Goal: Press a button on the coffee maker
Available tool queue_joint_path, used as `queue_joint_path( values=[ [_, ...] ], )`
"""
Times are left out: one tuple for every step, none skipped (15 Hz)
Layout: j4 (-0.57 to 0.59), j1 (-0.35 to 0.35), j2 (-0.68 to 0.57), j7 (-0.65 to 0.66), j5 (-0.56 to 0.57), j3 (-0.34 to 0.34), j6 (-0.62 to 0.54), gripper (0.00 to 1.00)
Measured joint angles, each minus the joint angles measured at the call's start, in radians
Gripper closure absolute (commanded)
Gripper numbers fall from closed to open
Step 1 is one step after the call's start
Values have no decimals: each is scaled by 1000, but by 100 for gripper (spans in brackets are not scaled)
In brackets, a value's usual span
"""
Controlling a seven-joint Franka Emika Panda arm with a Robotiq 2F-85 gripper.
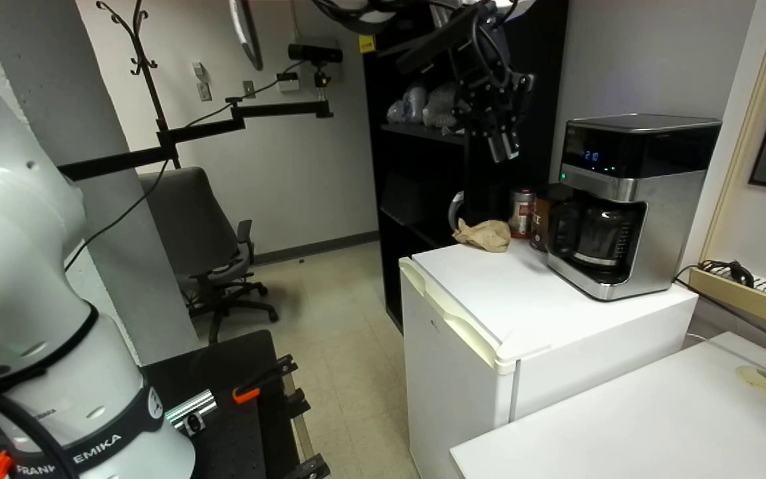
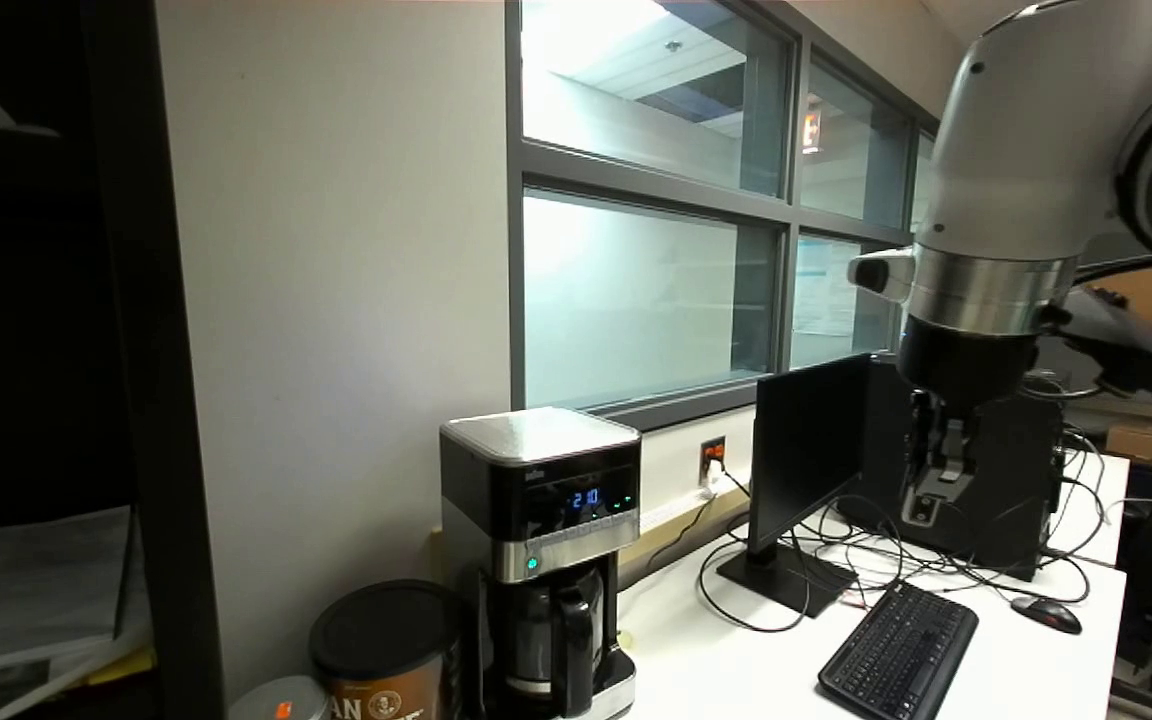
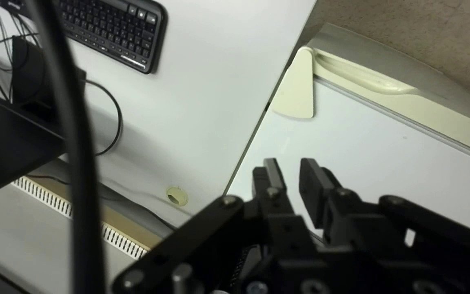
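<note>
The white robot arm point(image 1: 20, 199) stretches out above; lower down, the small white fridge point(image 1: 453, 359) beside the desk point(image 1: 642, 426) has the coffee maker point(image 1: 649, 206) standing on top. The end effector point(image 3: 289, 167) hangs well apart from the machine, its fingers point(image 3: 276, 175) spread a little with nothing between. The display point(image 2: 585, 498) reads 2:10 and a green light point(image 2: 532, 563) glows; whether either marks a press I can't tell. I'd judge approach and push both remain to be done.
</note>
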State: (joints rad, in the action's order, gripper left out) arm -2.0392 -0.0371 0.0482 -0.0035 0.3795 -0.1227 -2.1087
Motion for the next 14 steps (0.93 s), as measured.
queue_joint_path(
  values=[
    [35, -7, -38, 1, 34, -3, 0, 100],
    [69, -16, -74, 1, 64, -4, 0, 100],
    [104, -25, -109, 1, 91, -4, 0, 100],
    [139, -34, -145, 1, 115, -4, 0, 100],
    [174, -44, -179, 1, 136, -4, 0, 100],
    [208, -53, -213, 1, 155, -4, 0, 100],
    [241, -62, -244, 0, 171, -3, 0, 100],
    [273, -71, -276, -1, 183, -2, 0, 100],
    [304, -80, -306, -2, 194, 0, 0, 100],
    [335, -88, -336, -3, 205, 3, 0, 100],
    [364, -96, -363, -3, 215, 8, 0, 100],
    [395, -103, -391, -3, 224, 14, 0, 100],
    [425, -109, -418, -3, 231, 20, 0, 100],
    [457, -113, -445, -3, 233, 27, -1, 100]
  ],
)
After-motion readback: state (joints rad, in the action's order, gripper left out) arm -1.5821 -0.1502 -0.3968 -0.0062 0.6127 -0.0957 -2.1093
